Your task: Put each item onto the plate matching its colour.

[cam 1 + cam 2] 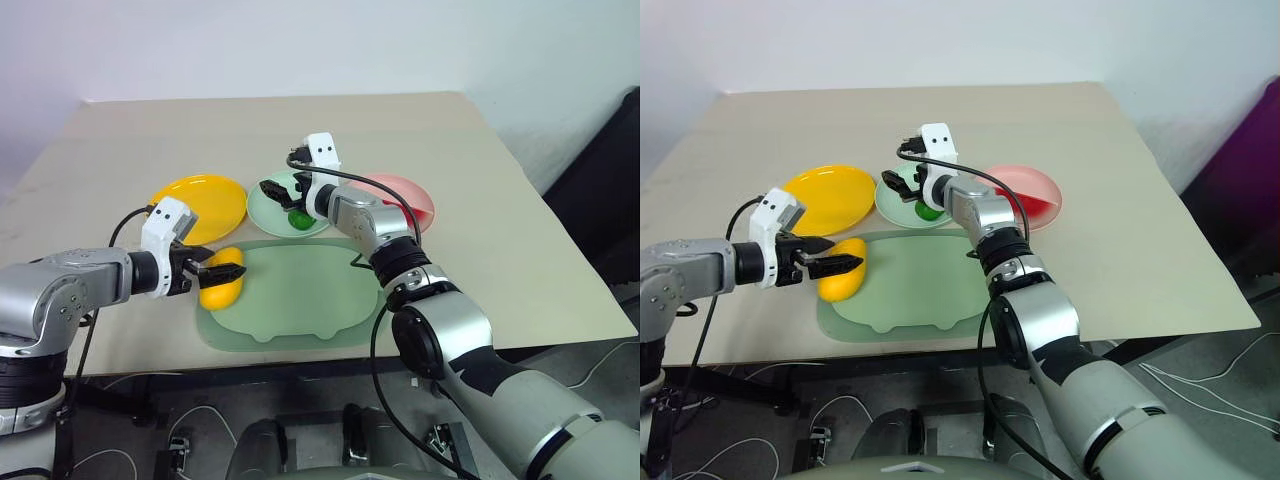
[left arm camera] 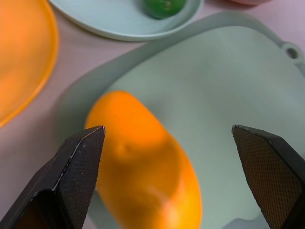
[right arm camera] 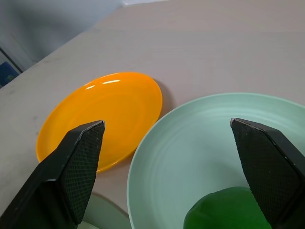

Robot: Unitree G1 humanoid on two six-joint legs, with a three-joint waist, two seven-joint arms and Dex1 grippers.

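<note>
A yellow mango-like fruit (image 1: 221,283) lies on the left edge of the pale-green mat (image 1: 300,300). My left gripper (image 1: 222,264) hangs open just over it, and the fruit (image 2: 143,162) shows between the spread fingers. The small green fruit (image 1: 299,218) sits on the mint green plate (image 1: 268,208). Above that plate's far side my right gripper (image 1: 272,188) stands open and holds nothing. Left of it, the yellow plate (image 1: 200,205) is bare. The red watermelon wedge (image 1: 1036,207) rests on the pink plate (image 1: 1025,185), partly behind my right arm.
The three plates stand in a row across the middle of a beige table (image 1: 480,230); the mat lies in front of them near the table's front edge. My right forearm (image 1: 385,235) reaches over the mat's right side.
</note>
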